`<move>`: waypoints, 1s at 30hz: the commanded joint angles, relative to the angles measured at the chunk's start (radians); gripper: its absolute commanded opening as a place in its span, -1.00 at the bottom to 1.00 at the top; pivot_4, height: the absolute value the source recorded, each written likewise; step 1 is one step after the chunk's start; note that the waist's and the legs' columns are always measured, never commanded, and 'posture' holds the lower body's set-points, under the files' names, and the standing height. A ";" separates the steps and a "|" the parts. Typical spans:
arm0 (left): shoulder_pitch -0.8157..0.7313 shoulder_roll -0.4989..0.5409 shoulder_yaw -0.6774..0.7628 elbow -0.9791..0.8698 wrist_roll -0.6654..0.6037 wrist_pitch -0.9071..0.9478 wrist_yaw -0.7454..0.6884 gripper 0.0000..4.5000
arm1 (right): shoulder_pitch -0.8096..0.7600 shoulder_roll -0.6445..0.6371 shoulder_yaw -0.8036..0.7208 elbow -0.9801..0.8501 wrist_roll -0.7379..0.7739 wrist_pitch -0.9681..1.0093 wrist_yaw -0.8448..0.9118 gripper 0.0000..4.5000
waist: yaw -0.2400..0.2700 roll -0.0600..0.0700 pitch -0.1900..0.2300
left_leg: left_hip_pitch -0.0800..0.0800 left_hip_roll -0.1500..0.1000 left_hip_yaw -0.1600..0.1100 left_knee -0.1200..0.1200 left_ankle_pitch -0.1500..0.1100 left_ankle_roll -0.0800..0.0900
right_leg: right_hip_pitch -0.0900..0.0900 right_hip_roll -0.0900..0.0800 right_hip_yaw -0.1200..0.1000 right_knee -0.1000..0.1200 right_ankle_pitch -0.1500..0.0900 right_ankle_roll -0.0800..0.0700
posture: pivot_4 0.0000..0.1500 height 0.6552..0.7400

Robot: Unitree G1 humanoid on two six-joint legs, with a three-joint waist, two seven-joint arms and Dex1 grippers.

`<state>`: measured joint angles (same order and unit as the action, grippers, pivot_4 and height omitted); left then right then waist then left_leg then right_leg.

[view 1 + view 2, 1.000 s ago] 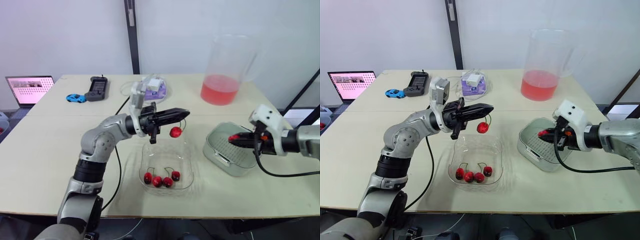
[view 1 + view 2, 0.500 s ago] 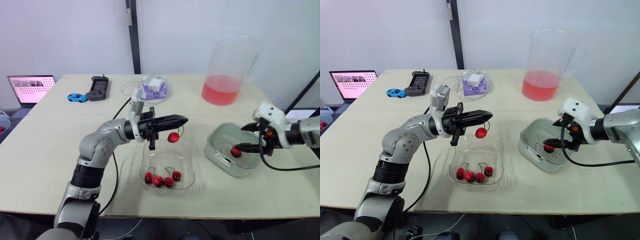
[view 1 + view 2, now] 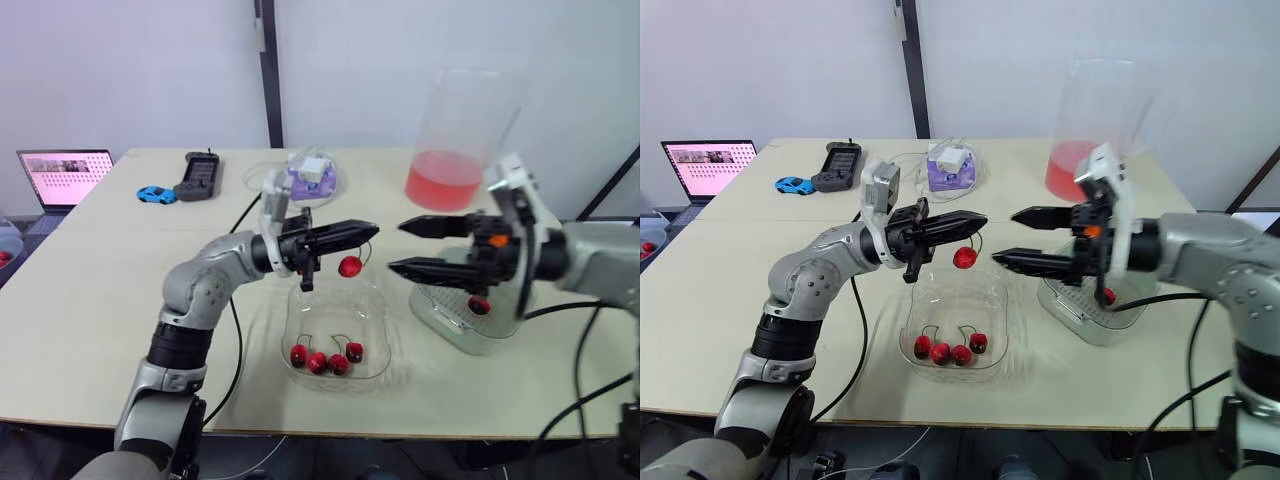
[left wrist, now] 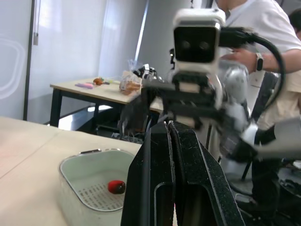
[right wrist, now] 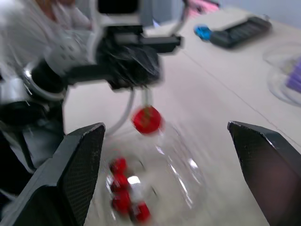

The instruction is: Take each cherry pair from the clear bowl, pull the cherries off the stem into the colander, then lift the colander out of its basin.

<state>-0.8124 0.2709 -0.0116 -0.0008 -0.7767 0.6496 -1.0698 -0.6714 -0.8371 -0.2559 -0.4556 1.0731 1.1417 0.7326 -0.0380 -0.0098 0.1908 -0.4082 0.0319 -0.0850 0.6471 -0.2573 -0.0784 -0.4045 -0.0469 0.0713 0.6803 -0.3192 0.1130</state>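
Beige table [image 3: 80,290] carries the clear bowl [image 3: 384,340] holding four cherries [image 3: 325,360]. Above it, the left gripper [image 3: 370,232] pinches a stem [image 3: 366,250] with one hanging cherry [image 3: 349,266]. The right gripper [image 3: 396,247], fingers spread wide, faces it beside the colander [image 4: 94,190], which holds a loose cherry [image 4: 116,187].

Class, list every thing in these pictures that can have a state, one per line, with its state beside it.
left tool: shut on hanging cherry by its stem
right tool: open, empty
clear bowl: holds four cherries
colander: seated in basin, one cherry inside
jug: part full of red liquid
laptop: open, screen lit
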 commanded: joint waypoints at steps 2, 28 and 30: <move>-0.030 -0.003 0.019 -0.010 -0.022 -0.003 -0.008 -1.00 | 0.005 0.056 0.034 -0.073 0.032 -0.016 -0.087 0.99 | 0.001 0.000 0.000 | 0.000 0.000 0.000 0.000 0.000 0.000 | 0.000 0.000 0.000 0.000 0.000 0.000 | 1.00 0.84; -0.029 0.000 0.012 -0.011 -0.027 -0.001 0.001 -1.00 | 0.082 0.265 0.155 -0.045 -0.091 -0.158 -0.196 -0.03 | -0.005 0.000 0.000 | 0.000 0.000 -0.001 0.000 0.000 0.000 | 0.000 0.000 0.000 0.001 0.000 0.000 | 1.00 0.84; -0.029 0.000 0.012 -0.010 -0.026 -0.002 0.001 -1.00 | 0.081 0.265 0.154 -0.044 -0.088 -0.156 -0.198 -0.03 | -0.005 0.000 0.000 | 0.000 0.000 -0.001 0.000 0.000 0.000 | 0.000 0.000 0.000 0.001 0.000 0.000 | 1.00 0.84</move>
<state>-0.8266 0.2708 -0.0116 0.0040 -0.7957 0.6527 -1.0660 -0.5847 -0.5690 -0.0813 -0.4751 0.9655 0.9943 0.5366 -0.0428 -0.0096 0.1907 -0.4081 0.0320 -0.0856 0.6470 -0.2573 -0.0783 -0.4049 -0.0466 0.0712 0.6809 -0.3192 0.1130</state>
